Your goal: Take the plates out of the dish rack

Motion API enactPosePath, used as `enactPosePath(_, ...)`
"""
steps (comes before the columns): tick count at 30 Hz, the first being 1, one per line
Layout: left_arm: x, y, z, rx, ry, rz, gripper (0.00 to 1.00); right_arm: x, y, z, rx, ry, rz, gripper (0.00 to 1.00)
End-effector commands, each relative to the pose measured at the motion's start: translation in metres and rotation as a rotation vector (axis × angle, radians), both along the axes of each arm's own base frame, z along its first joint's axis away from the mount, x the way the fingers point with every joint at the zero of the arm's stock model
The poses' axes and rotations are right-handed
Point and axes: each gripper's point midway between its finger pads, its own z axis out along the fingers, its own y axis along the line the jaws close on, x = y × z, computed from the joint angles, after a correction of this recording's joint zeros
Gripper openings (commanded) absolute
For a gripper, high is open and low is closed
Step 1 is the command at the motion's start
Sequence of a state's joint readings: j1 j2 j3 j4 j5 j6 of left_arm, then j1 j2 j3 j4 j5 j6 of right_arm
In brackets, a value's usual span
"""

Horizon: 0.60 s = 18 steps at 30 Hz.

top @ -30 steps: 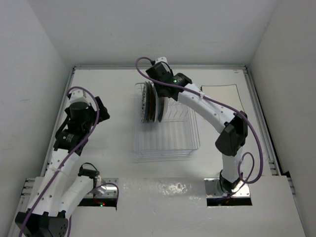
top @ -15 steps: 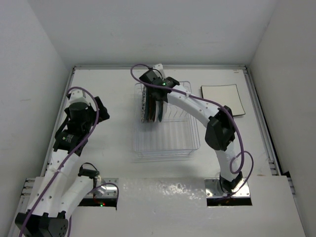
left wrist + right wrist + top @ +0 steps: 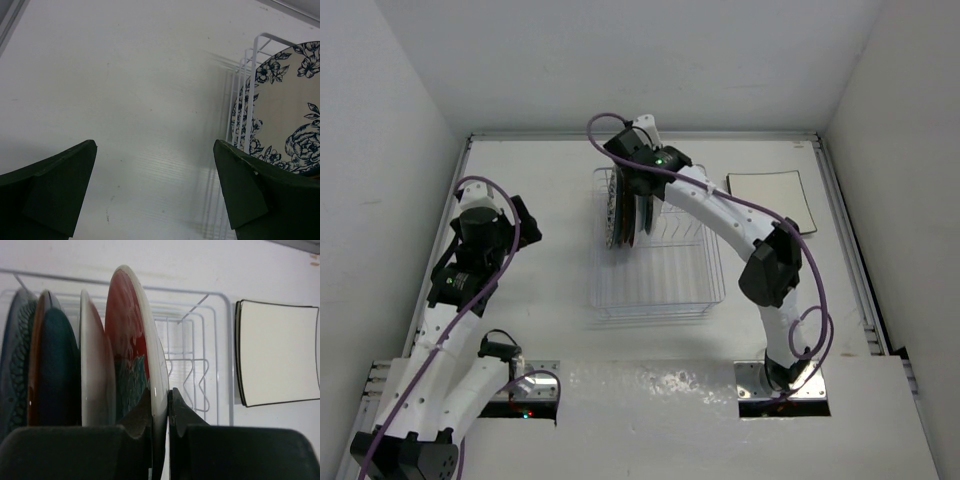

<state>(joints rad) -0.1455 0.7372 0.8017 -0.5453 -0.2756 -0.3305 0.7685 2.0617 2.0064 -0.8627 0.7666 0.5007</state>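
The white desk (image 3: 540,190) carries the see-through wire dish rack (image 3: 665,285), which sits under the right arm and well to the right of the left one. A row of plates (image 3: 623,212) stands on edge at the rack's far end, directly beneath the right tool (image 3: 160,407).

That tool is pinched almost closed on the upper rim of the red plate (image 3: 131,340) with a teal blotch. One finger is on each face, and the plate stands upright in its slot. To the tool's left stand a pale plate (image 3: 95,370), a teal plate (image 3: 57,365) and a dark patterned one at the end. To its right, outside the rack, a pale square plate (image 3: 277,352) with a dark rim lies flat on the desk.

The left tool (image 3: 153,145) is spread wide and holds nothing, hanging over bare desk. The floral plate (image 3: 290,115) shows ahead and to its right, behind the rack's end wires.
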Motion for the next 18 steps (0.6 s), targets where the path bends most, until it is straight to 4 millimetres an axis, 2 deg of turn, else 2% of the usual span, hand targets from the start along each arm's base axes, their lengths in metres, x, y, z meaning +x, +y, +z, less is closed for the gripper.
enactPosePath(1, 0.003, -0.004, 0.014, -0.009, -0.049, -0.014, 1.00, 0.011, -0.019, 0.107, 0.081, -0.251, -0.075, 0.00)
enactPosePath(5, 0.003, -0.004, 0.013, -0.009, -0.046, -0.014, 1.00, 0.008, -0.027, 0.136, 0.083, -0.297, -0.077, 0.00)
enactPosePath(10, 0.003, -0.006, 0.015, -0.012, -0.053, -0.023, 1.00, -0.009, -0.052, 0.181, 0.086, -0.375, -0.100, 0.00)
enactPosePath(12, 0.003, -0.011, 0.016, -0.021, -0.058, -0.052, 1.00, -0.016, -0.061, 0.195, 0.075, -0.395, -0.100, 0.00)
enactPosePath(13, 0.004, -0.014, 0.017, -0.021, -0.062, -0.069, 1.00, -0.024, -0.069, 0.209, 0.091, -0.417, -0.097, 0.00)
enactPosePath(15, 0.003, -0.024, 0.021, -0.033, -0.078, -0.128, 1.00, -0.031, -0.073, 0.215, 0.093, -0.415, -0.071, 0.00)
enactPosePath(16, 0.003, -0.027, 0.025, -0.039, -0.096, -0.148, 1.00, -0.040, -0.079, 0.229, 0.127, -0.433, -0.051, 0.00)
enactPosePath(18, -0.001, -0.038, 0.036, -0.061, -0.139, -0.213, 1.00, -0.048, -0.075, 0.230, 0.175, -0.430, 0.013, 0.00)
